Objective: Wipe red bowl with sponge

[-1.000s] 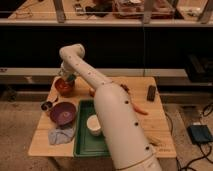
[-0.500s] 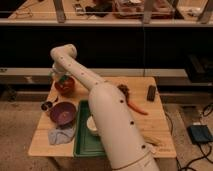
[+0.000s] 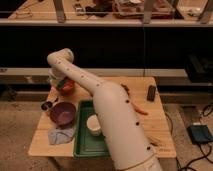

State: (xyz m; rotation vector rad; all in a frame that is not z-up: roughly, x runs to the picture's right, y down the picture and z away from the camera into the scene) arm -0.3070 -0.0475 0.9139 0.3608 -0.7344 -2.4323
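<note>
The red bowl sits at the back left of the wooden table. My white arm reaches from the bottom of the view up and left, bends at the elbow and comes down over the bowl. My gripper is at the bowl's left rim, right over or in it. A small greenish patch that may be the sponge shows at the gripper's tip; I cannot tell if it is held.
A purple bowl stands in front of the red bowl, a small metal cup to its left, a grey-blue cloth at the front. A green tray holds a white cup. A dark can and an orange item lie right.
The arm's elbow has swung left and the gripper has shifted left over the red bowl. The other objects have not moved.
</note>
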